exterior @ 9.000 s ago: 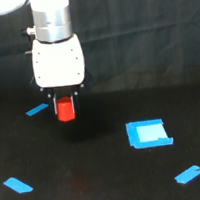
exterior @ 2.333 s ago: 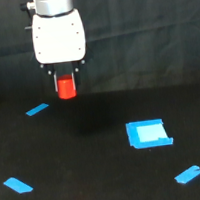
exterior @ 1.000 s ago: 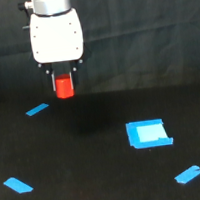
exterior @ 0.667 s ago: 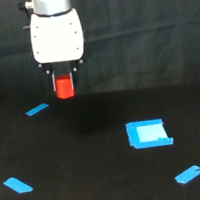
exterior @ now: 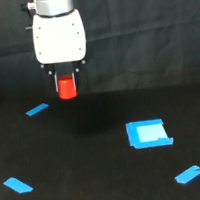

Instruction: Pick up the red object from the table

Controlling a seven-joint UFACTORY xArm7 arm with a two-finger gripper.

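The white hand (exterior: 66,86) hangs above the black worktop (exterior: 94,159), its dark fingers closed on the red object (exterior: 66,88); the block sits between them, clear of the surface — held up against the dark backdrop; below it, to the exterior view's left, lies a blue tape strip (exterior: 37,109); a blue square patch (exterior: 148,133) lies well apart to the exterior view's right; two more blue strips — one (exterior: 18,185) near the left edge, one (exterior: 188,174) near the right — lie nearer the camera.

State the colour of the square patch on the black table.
Blue, with a paler centre: the flat square patch, seen clearly in the exterior view.
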